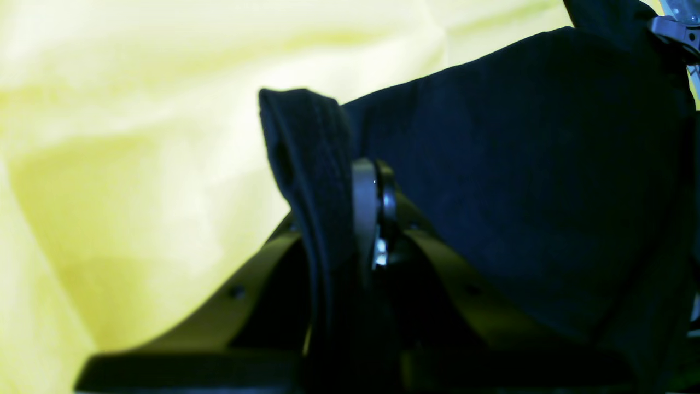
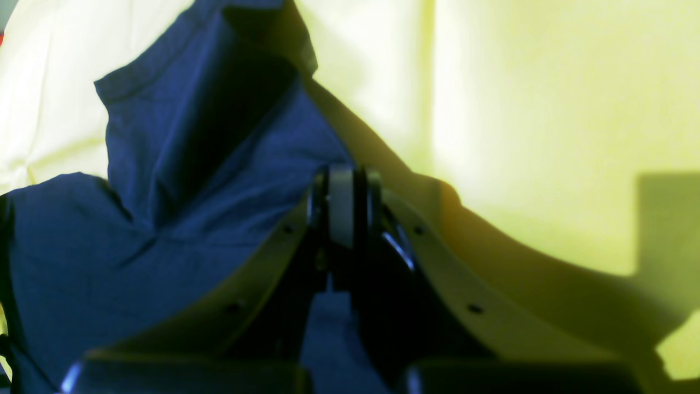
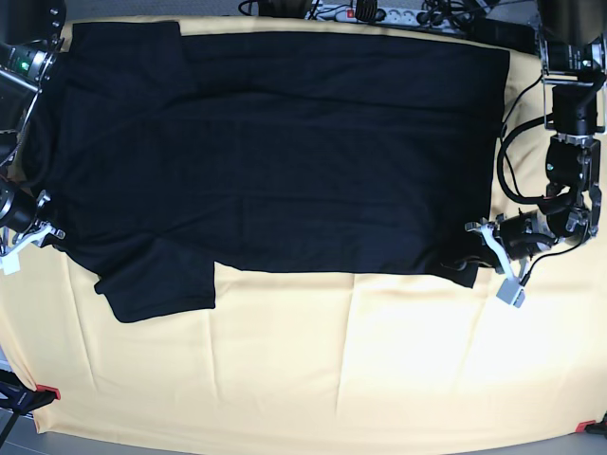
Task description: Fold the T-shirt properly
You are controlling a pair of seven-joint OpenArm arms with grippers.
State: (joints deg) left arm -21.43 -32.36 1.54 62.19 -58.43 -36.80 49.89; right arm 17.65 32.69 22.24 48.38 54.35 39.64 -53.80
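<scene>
The black T-shirt (image 3: pixel 285 152) lies spread flat across the back half of the yellow cloth (image 3: pixel 332 370), one sleeve (image 3: pixel 156 284) sticking out at the front left. My left gripper (image 3: pixel 471 248) is at the shirt's front right corner. In the left wrist view this gripper (image 1: pixel 374 180) is shut on a raised fold of the T-shirt (image 1: pixel 519 191). My right gripper (image 3: pixel 49 237) sits at the shirt's left edge. The right wrist view shows its jaws (image 2: pixel 344 189) pressed together, with the T-shirt (image 2: pixel 109 246) bunched up against them and running between the fingers.
A power strip and cables (image 3: pixel 379 13) lie along the table's back edge. Red clamps (image 3: pixel 47 391) (image 3: pixel 586 427) pin the yellow cloth at the front corners. Bare yellow cloth (image 2: pixel 547 109) stretches in front of the shirt.
</scene>
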